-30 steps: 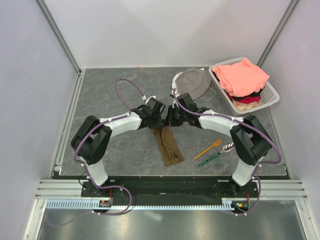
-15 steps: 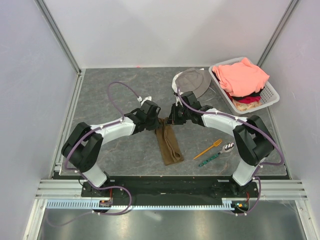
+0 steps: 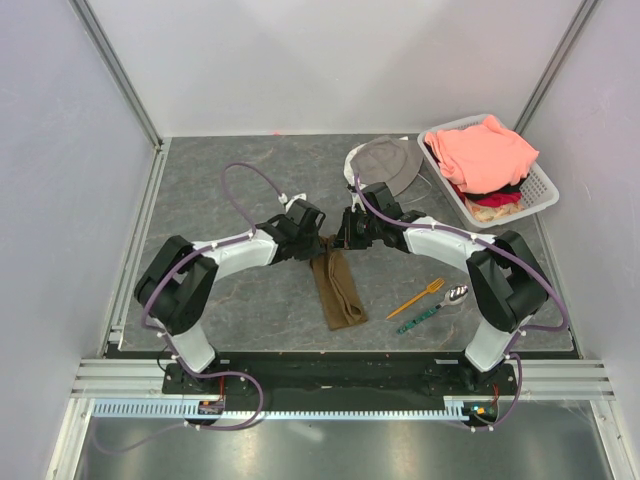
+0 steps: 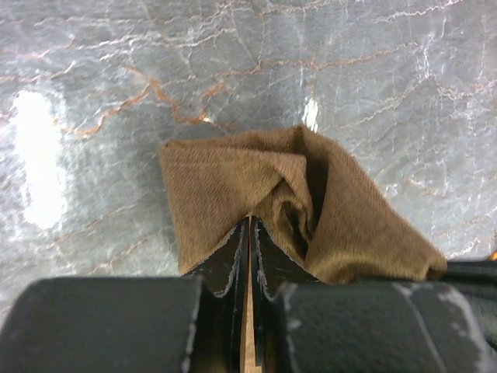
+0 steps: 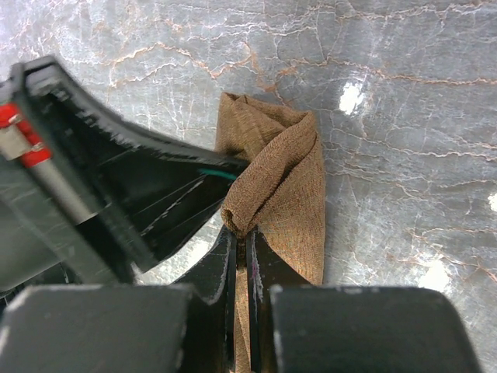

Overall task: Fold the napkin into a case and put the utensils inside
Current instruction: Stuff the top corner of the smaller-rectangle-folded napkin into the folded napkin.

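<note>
The brown napkin (image 3: pixel 338 290) lies as a narrow folded strip at the table's centre, running toward the arm bases. Both grippers meet at its far end. My left gripper (image 3: pixel 322 243) is shut on a corner of the cloth (image 4: pixel 225 186), and brown fabric shows between its jaws (image 4: pixel 249 221). Beside it, my right gripper (image 3: pixel 342 240) is shut on a bunched fold of the napkin (image 5: pixel 287 179) at its tips (image 5: pixel 242 233). The orange fork (image 3: pixel 417 297) and the green patterned utensil (image 3: pixel 420 318) lie on the table right of the strip, apart from it.
A grey bucket hat (image 3: pixel 388 165) sits just beyond the grippers. The white basket (image 3: pixel 540 190) with salmon-pink clothes (image 3: pixel 482 150) stands at the back right. The left gripper's black body (image 5: pixel 116 179) crowds the left of the right wrist view.
Both grippers have stayed nearly in place at the napkin's far end. The left arm's elbow swung outward, then came partly back. The utensils have not moved.
</note>
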`<state>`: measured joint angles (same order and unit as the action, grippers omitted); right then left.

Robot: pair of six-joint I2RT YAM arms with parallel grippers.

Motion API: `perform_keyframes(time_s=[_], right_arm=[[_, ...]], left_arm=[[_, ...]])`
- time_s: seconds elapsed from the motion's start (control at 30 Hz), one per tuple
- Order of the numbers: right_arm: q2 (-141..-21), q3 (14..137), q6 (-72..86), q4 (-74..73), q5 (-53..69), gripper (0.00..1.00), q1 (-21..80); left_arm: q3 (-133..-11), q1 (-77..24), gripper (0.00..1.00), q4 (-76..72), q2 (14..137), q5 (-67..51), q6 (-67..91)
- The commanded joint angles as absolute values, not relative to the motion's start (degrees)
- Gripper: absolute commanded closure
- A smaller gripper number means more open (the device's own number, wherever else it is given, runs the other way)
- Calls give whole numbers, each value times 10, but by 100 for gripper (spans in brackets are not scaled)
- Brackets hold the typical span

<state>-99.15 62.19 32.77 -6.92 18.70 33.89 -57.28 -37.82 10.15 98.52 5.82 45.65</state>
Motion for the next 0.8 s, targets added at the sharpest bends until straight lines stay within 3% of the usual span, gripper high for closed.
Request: perform_keyframes(time_s=[0.0,0.27,0.37,0.57,0.77], right_arm=[[-975,640,330,-47,201,100,338],[-1002,634,349,-25,196,100,338],[-1010,628,355,-14,186,100,338],[-1019,627,364,-10,188,100,338],[-1020,626,365,-7,196,100,338]], left_arm=[[-614,-376,93,70,1017,60,471],[-613,-375,93,10,1051,63,489],[-571,-376,92,5,994,73,483],[-553,-375,80,74,907,69,450],[-562,-375,69,98,915,84,423]])
